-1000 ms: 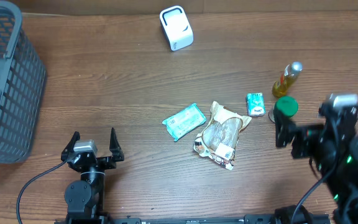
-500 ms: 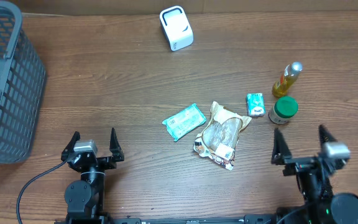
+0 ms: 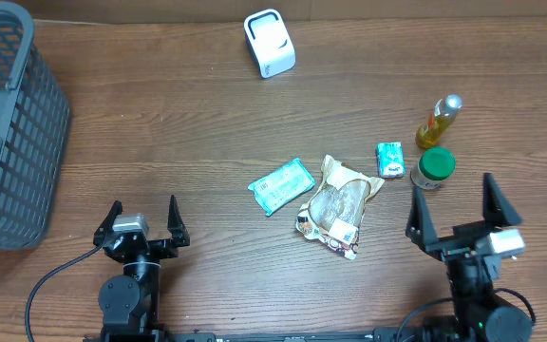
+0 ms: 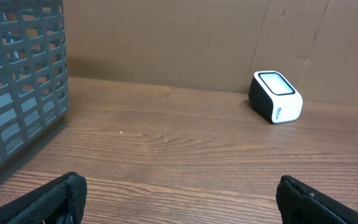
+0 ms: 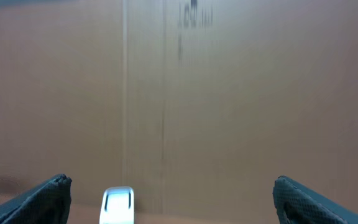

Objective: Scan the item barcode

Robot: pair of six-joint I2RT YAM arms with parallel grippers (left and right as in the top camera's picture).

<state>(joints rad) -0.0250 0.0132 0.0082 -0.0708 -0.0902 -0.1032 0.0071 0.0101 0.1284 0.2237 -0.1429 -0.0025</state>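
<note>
Left claw (image 3: 142, 203), right claw (image 3: 453, 190): spread, empty

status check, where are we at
Left gripper open, empty; right gripper open, empty. Barcode scanner at far edge; bread bag and teal packet lying mid-table, untouched. Green-lidded jar close ahead of right gripper.

From my remote seat I see a dark brown wood-grain table (image 3: 160, 142) filling the overhead view under soft, even light, and along its far edge at 12 o'clock stands a plain brown cardboard wall (image 4: 166, 37) with faint creases.
</note>
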